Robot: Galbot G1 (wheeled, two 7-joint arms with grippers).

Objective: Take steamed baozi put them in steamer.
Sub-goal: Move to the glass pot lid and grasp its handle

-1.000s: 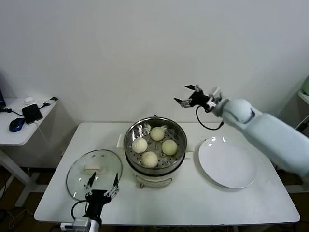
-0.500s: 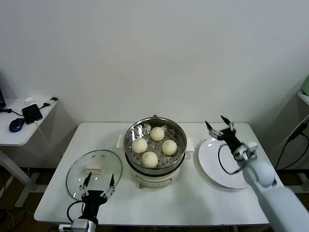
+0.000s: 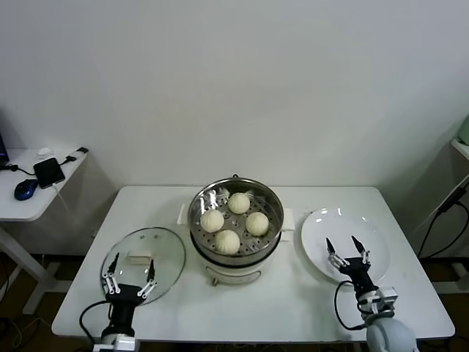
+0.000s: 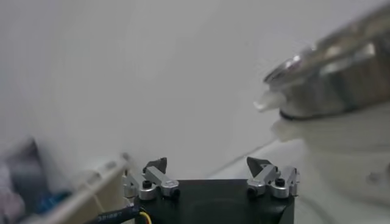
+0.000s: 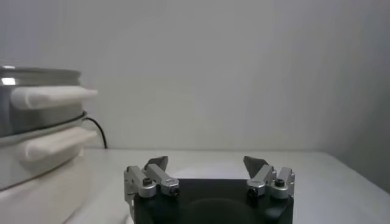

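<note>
Both arms have withdrawn to the near surface edge: left end effector [image 3: 129, 275] by the glass lid [image 3: 143, 253], right end effector [image 3: 348, 256] over the bare plate [image 3: 344, 227], each spread wide and empty. Beyond, four baozi [image 3: 227, 240] sit inside the steamer [image 3: 236, 253]; loading appears complete.

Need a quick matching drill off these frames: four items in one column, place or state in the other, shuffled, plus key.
Column 1:
1. steamed baozi
2. glass lid
3. white plate
4. left gripper

Column 2:
A. flat on the table, left of the steamer
B. bare, right of the steamer
C. four on the perforated tray inside the steamer
D. jaws open, holding nothing, at the table's near edge by the lid

Pairs: 1-C, 2-A, 3-B, 4-D
</note>
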